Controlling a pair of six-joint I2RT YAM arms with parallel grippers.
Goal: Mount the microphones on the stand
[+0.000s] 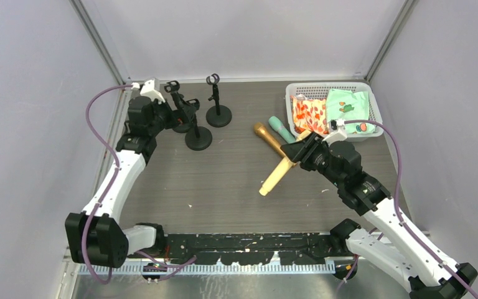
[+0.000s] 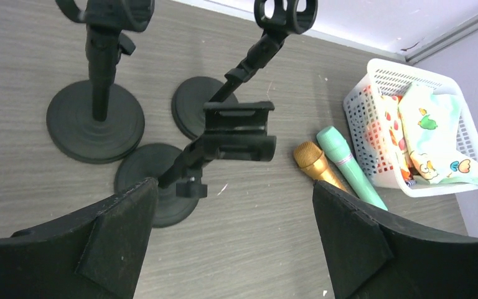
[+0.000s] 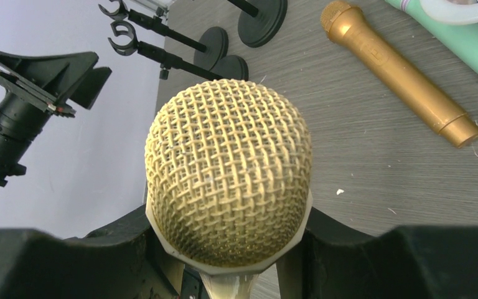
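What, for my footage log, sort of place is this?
Probably a robot lab cell: plain grey partition walls around a wood-grain table, two white robot arms at its edge, black round-based microphone stands.

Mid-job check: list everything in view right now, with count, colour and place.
Microphone stands: three, black, far-left of table.
Cream-yellow microphone: one, mid-table, in the right gripper.
Golden-brown microphone: one, lying left of the basket.
Mint-green microphone: one, beside the golden-brown one.
Basket: one, white, far-right corner.
Patterned cloths: two, orange and green, in the basket.
Left gripper: open, at the stands.
Right gripper: shut on the cream-yellow microphone.
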